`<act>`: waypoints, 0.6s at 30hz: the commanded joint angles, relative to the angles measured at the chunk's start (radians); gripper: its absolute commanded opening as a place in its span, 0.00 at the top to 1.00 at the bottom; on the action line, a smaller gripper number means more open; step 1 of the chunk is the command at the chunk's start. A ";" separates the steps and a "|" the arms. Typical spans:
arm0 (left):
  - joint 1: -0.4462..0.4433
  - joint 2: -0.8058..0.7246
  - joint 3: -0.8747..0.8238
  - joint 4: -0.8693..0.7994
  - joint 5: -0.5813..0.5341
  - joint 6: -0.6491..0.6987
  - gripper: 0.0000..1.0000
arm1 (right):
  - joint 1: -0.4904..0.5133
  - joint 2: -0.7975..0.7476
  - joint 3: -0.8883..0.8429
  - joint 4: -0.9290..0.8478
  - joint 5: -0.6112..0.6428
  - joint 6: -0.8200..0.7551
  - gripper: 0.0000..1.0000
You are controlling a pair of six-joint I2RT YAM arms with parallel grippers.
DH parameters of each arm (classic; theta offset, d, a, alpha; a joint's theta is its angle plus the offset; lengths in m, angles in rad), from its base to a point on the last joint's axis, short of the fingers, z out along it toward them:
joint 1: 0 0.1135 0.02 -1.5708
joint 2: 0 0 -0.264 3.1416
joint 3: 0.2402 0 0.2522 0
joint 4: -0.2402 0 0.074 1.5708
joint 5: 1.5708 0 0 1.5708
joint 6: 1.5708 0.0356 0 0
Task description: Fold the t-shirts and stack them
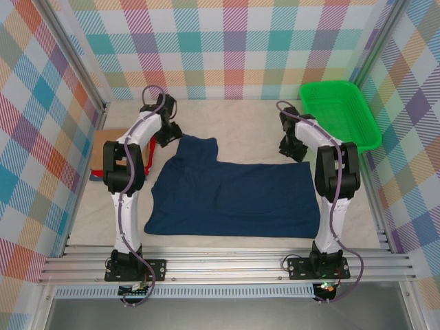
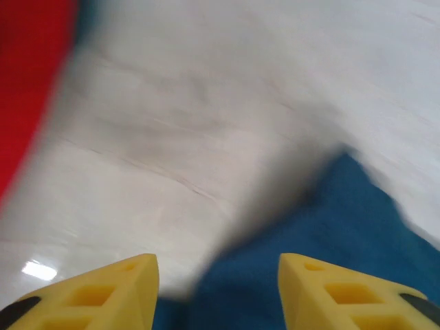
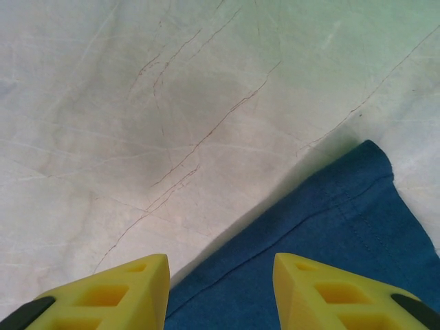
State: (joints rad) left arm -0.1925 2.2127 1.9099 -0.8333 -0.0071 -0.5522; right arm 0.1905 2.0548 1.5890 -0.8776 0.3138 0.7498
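Note:
A dark navy t-shirt [image 1: 234,196] lies spread flat in the middle of the table, one sleeve reaching up at its far left. My left gripper [image 1: 167,134] hovers open at that sleeve's far edge; in the left wrist view its yellow fingers [image 2: 103,292] stand apart over the blue cloth [image 2: 330,240]. My right gripper [image 1: 294,148] is open at the shirt's far right corner, and the hem [image 3: 330,234] lies just under the right gripper [image 3: 221,289] with nothing held. Folded tan [image 1: 103,148] and red [image 1: 146,161] shirts sit stacked at the left, partly hidden by the left arm.
A green plastic basket [image 1: 340,113] stands at the back right, close to the right arm. Checked walls close in the table on three sides. A red blur [image 2: 27,89] shows at the left of the left wrist view. Bare tabletop [image 1: 240,120] lies beyond the shirt.

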 commanded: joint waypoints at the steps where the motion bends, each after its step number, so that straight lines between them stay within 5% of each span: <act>1: -0.036 -0.025 -0.028 0.002 0.071 0.032 0.49 | 0.000 -0.053 -0.028 -0.019 0.010 -0.007 0.56; 11: -0.007 0.101 0.076 0.008 -0.007 0.196 0.55 | 0.000 -0.096 -0.050 0.000 -0.035 0.000 0.56; 18: 0.008 0.099 0.032 0.184 0.028 0.227 0.52 | 0.000 -0.108 -0.068 0.005 -0.048 -0.010 0.56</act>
State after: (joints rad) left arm -0.1905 2.3070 1.9366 -0.7258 0.0174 -0.3679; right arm 0.1905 1.9888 1.5356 -0.8646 0.2775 0.7471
